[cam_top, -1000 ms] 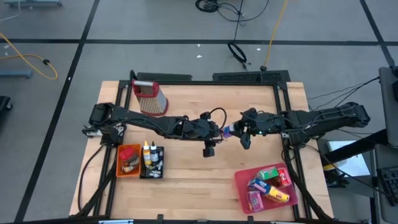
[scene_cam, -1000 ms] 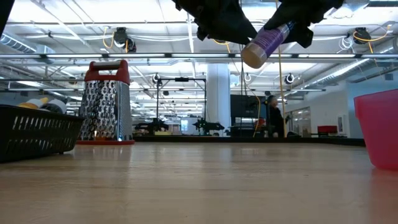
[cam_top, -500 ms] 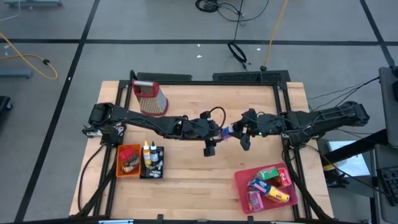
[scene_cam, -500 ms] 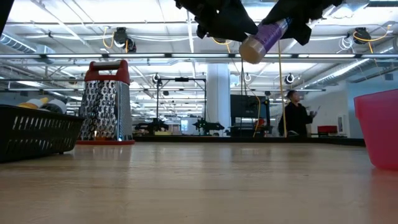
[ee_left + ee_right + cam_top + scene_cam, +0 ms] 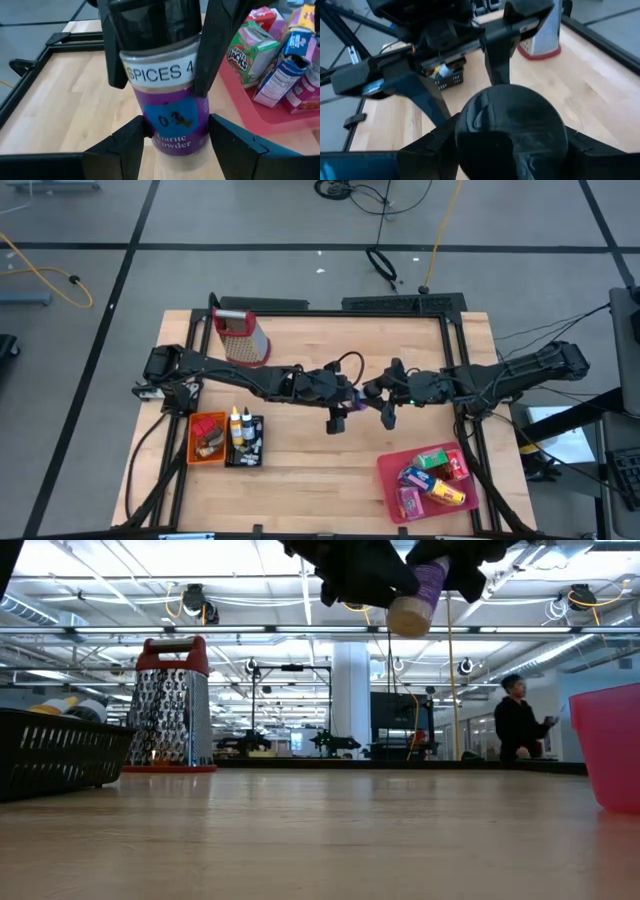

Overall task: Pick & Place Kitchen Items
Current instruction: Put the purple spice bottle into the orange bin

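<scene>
A spice bottle (image 5: 172,115) with a purple label, a black cap and a tan base is in the air over the table's middle (image 5: 362,392). My right gripper (image 5: 374,391) is shut on its cap end. My left gripper (image 5: 352,393) meets it from the left, open. Its two fingers (image 5: 132,145) stand close on either side of the bottle's base end. In the low view the bottle (image 5: 415,590) slants below both dark grippers, base lowest. Other kitchen items sit in the bins: cartons in the pink tray (image 5: 392,492) and little bottles in the black basket (image 5: 257,457). My right gripper pinches the bottle at its black cap end (image 5: 510,125) between its two fingers (image 5: 220,45). It comes from the table's right, slanting slightly down and along the bottle. The bottle is lifted clear and tilted, its tan base (image 5: 407,615) lowest. My left gripper: whether its fingers touch the bottle's base end (image 5: 175,142) I cannot tell.
A red-topped metal grater (image 5: 240,337) stands at the far left of the table (image 5: 170,705). An orange bin (image 5: 192,450) and the black basket (image 5: 55,745) are near left, and the pink tray (image 5: 610,745) is near right. Bare wood lies under the grippers. A person (image 5: 520,720) walks in the room beyond.
My right gripper has moved toward the table's left, carrying the bottle up to my left gripper. The bottle has tipped more upright, and its base end now sits between the left fingers. The person in the room beyond has walked to the right.
</scene>
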Tool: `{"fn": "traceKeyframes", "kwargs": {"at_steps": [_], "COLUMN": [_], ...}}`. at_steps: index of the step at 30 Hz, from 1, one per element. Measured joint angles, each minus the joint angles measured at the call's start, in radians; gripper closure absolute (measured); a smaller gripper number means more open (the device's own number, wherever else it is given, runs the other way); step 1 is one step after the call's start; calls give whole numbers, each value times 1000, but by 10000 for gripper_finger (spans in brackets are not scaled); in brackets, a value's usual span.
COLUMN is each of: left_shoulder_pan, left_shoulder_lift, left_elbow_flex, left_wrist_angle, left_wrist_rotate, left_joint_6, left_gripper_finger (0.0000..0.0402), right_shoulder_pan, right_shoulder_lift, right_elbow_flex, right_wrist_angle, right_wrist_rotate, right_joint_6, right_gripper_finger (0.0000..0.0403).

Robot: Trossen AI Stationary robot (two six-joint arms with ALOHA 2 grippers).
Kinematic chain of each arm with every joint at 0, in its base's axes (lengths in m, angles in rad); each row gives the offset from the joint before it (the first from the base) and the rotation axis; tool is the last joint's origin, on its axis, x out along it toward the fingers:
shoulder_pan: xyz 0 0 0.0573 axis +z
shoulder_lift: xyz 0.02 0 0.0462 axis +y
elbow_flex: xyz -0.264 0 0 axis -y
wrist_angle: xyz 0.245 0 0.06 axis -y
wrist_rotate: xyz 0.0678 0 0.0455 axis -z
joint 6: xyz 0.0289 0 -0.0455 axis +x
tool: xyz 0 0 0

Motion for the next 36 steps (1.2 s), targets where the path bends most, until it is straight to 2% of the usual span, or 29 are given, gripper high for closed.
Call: {"fn": "traceKeyframes", "kwargs": {"at_steps": [17,36], "left_shoulder_pan": [1,15], "left_shoulder_lift": [5,5], "left_elbow_flex": [-3,-3], "left_wrist_angle": [19,25], "left_wrist_rotate": [63,74], "left_joint_6": [-46,-51], "left_gripper_finger": [192,192], "right_shoulder_pan": [8,7], "right_shoulder_lift": [88,90], "right_elbow_flex": [5,4], "right_wrist_angle": [64,49], "right_wrist_rotate": [16,22], "right_joint_6": [-48,-49], "right_gripper_finger": [197,197]}}
